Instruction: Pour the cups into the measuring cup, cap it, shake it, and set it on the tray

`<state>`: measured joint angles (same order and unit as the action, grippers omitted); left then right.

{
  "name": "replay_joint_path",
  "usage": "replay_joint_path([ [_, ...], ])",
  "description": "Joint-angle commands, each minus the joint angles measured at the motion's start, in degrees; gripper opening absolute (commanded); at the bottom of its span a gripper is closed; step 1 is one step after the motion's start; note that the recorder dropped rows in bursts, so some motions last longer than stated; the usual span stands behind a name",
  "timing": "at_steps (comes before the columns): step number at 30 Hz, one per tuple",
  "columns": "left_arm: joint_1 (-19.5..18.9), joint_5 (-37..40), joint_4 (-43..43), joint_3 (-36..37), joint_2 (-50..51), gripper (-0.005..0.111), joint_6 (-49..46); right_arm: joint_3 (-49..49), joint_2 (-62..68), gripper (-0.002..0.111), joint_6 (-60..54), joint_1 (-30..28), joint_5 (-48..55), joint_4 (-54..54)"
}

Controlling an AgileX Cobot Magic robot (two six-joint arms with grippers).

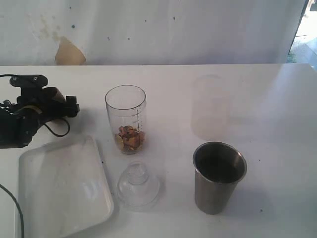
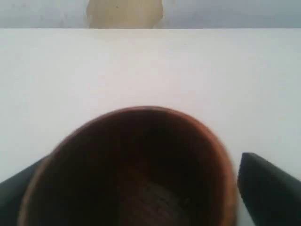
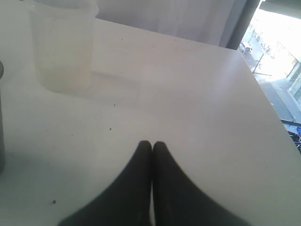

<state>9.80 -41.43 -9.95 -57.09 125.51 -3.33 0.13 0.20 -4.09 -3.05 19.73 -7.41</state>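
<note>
The left tool (image 2: 138, 169) is released, with the small rounded brown wooden cup (image 2: 136, 150) between its dark fingers and a gap at one finger. The right tool (image 3: 151, 147) is clenched on nothing, and the frosted translucent plastic cup (image 3: 63, 47) stands well ahead of it on the white desk (image 3: 197, 94). The tall clear graduated measuring cup (image 1: 126, 119) stands near the left tool.

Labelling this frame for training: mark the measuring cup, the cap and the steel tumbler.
measuring cup (image 1: 126, 113), exterior view, clear side wall.
cap (image 1: 138, 191), exterior view, dome below its neck.
steel tumbler (image 1: 217, 193), exterior view, outer side wall.
</note>
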Motion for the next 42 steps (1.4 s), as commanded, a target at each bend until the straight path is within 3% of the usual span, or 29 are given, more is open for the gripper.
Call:
replay_joint_path([
  [1,0.0,0.6,0.3,0.0,-0.9,0.105,-0.8,-0.1,-0.2,0.000,-0.2,-0.3,-0.2,0.1],
  [12,0.0,4.2,0.3,0.0,-11.3,0.105,-3.0,-0.1,-0.2,0.000,-0.2,-0.3,-0.2,0.1],
  [18,0.0,12.3,0.0,0.0,-21.1,0.105,-8.3,-0.1,-0.2,0.000,-0.2,-0.3,-0.2,0.1],
  [22,0.0,18.4,-6.0,0.0,-28.2,0.102,-8.8,-0.1,-0.2,0.000,-0.2,-0.3,-0.2,0.1],
  [24,0.0,21.2,-10.4,0.0,-31.7,0.093,-8.9,-0.1,-0.2,0.000,-0.2,-0.3,-0.2,0.1],
  [27,0.0,25.2,-14.9,0.0,-37.4,0.064,-11.3,-0.1,-0.2,0.000,-0.2,-0.3,-0.2,0.1],
  [31,0.0,33.3,-13.8,0.0,-44.3,0.000,-15.5,-0.1,-0.2,0.000,-0.2,-0.3,-0.2,0.1],
  [37,0.0,44.9,-13.4,0.2,-55.2,0.001,-16.4,-0.1,-0.2,0.000,-0.2,-0.3,-0.2,0.1],
  [42,0.0,45.4,-13.4,7.0,-66.6,0.001,-15.9,-0.1,-0.2,0.000,-0.2,-0.3,-0.2,0.1],
])
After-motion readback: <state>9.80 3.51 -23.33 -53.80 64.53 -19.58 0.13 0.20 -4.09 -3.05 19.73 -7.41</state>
